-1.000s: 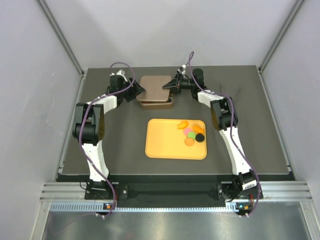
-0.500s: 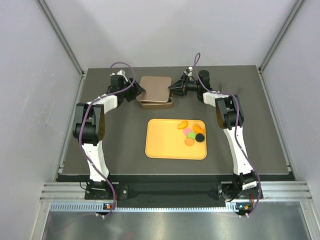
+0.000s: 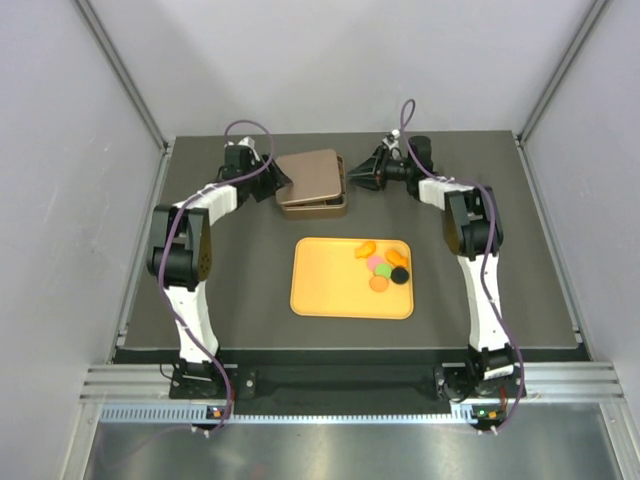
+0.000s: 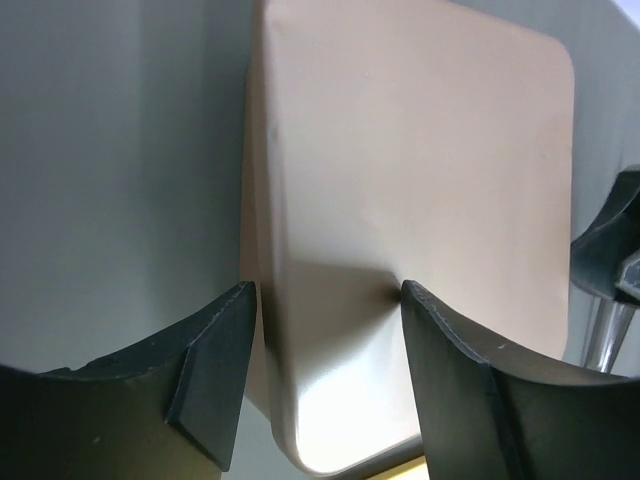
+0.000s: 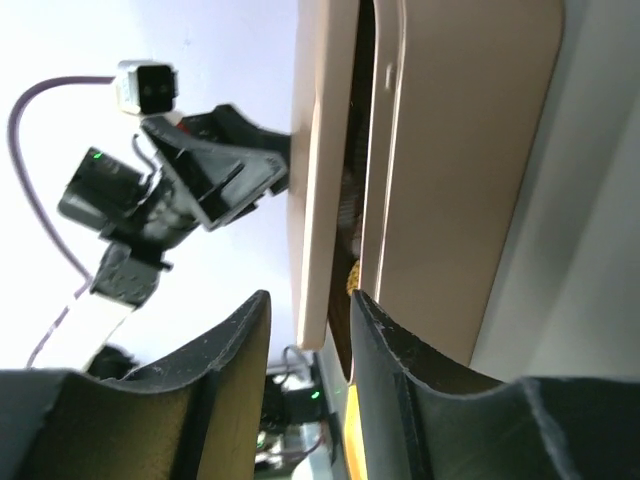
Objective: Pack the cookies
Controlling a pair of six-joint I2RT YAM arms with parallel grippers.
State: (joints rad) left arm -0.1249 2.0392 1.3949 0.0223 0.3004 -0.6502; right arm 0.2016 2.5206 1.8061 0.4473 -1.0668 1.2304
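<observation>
Several cookies (image 3: 382, 265), orange, pink, green and black, lie at the right end of a yellow tray (image 3: 330, 290). Behind it stands a copper tin (image 3: 318, 209) with its lid (image 3: 312, 176) lying askew on top. My left gripper (image 3: 277, 183) is closing on the lid's left corner (image 4: 420, 150), one finger on each side (image 4: 327, 290). My right gripper (image 3: 362, 175) is open just off the lid's right edge. In the right wrist view the lid (image 5: 320, 150) stands apart from the tin (image 5: 470, 150), its edge between my open fingers (image 5: 310, 297) without touching them.
The dark table (image 3: 500, 290) is walled in by grey panels on three sides. The tray lies in the middle, between the two arms. The tin sits near the back edge.
My right gripper has opened and drawn back to the right, off the lid. The lid has turned and slid a little to the right, still between the left gripper's fingers.
</observation>
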